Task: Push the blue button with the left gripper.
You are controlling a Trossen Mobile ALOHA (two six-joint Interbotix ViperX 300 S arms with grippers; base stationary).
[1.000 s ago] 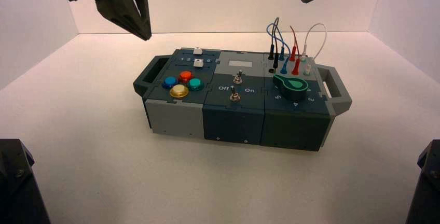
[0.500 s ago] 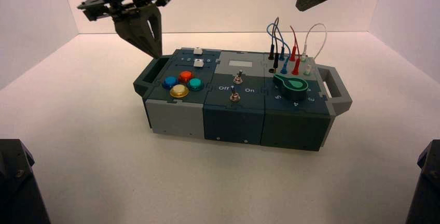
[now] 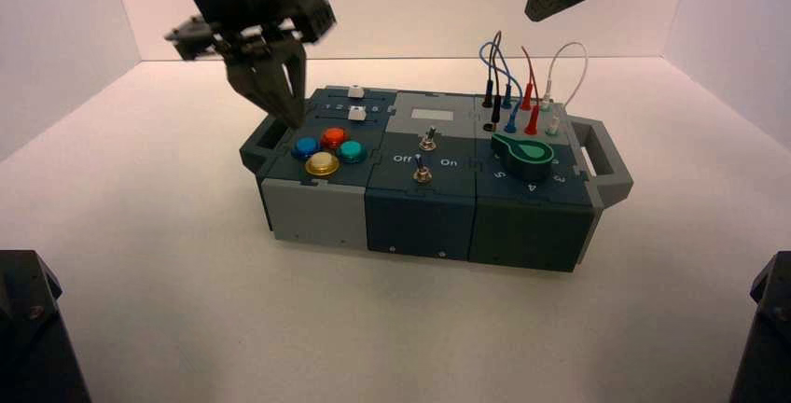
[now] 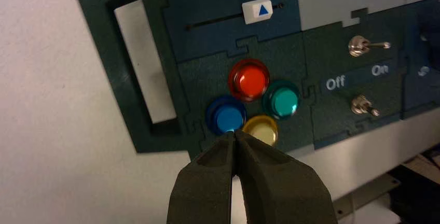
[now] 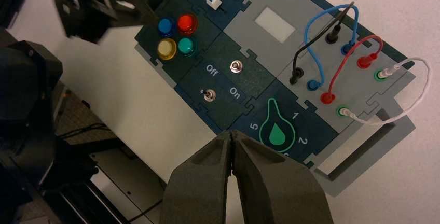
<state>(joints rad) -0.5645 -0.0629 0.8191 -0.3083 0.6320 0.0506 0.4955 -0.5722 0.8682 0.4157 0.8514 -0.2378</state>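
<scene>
Left gripper hung above the box's left end, fingers pinched together to a point, holding nothing.

The blue button sat at the left of a cluster of four round buttons on the box's left section, with the red button behind it, the teal button to the right and the yellow button nearest the front. In the left wrist view the closed tip lay just at the blue button's edge, between it and the yellow one; whether it touched I could not tell. Behind the buttons a white slider carried a blue triangle under the numerals "1 2 3". The middle section read "Off" and "On" between two toggle switches. The green knob had "1", "2" and "5" around it. The right gripper waited high over the right end, its fingers also closed.
</scene>
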